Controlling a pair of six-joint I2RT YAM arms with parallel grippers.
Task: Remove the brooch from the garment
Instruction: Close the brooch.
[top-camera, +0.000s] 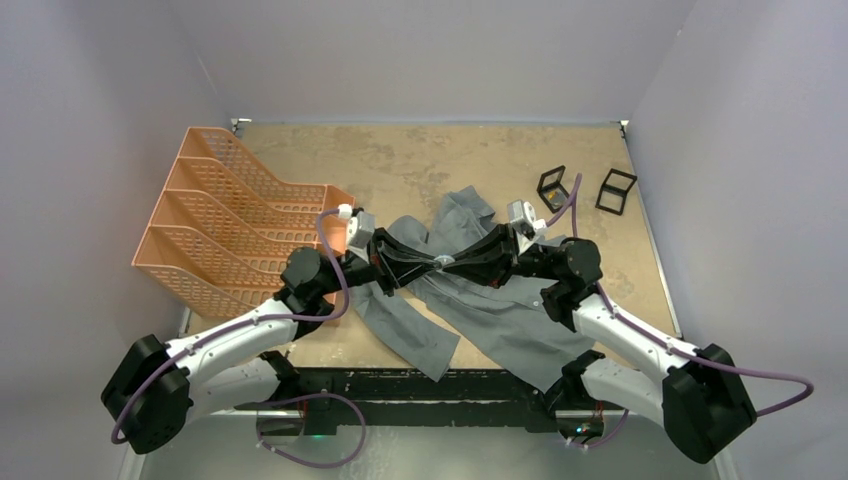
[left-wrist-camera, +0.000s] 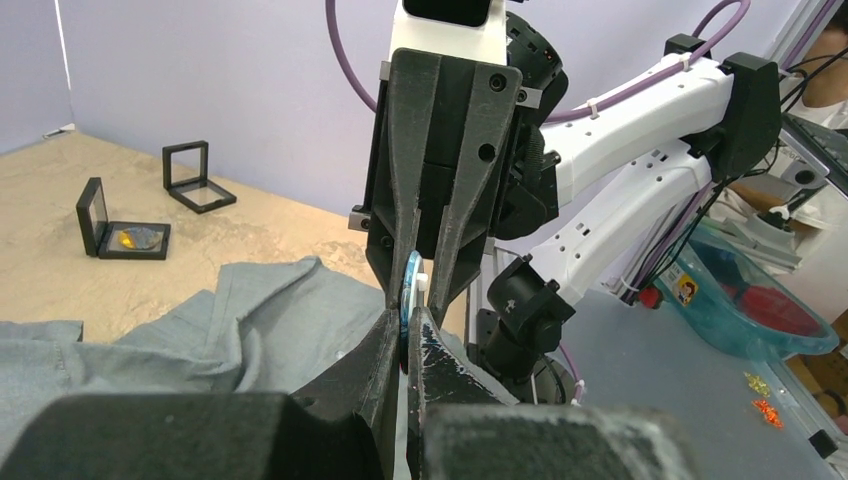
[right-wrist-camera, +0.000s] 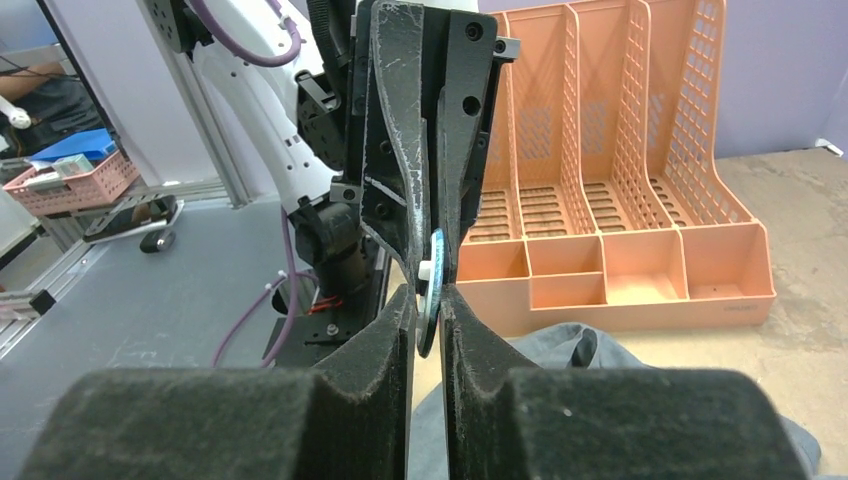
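The brooch (left-wrist-camera: 411, 290), a small round blue disc, sits edge-on high above the grey garment (top-camera: 500, 320), which lies rumpled on the tabletop (top-camera: 420, 160) between your two arms. Your left jaws are fully closed on one edge of the brooch. Your right jaws meet them tip to tip, pinched narrow on the opposite edge. An orange file tray (top-camera: 220, 220) stands to the left.
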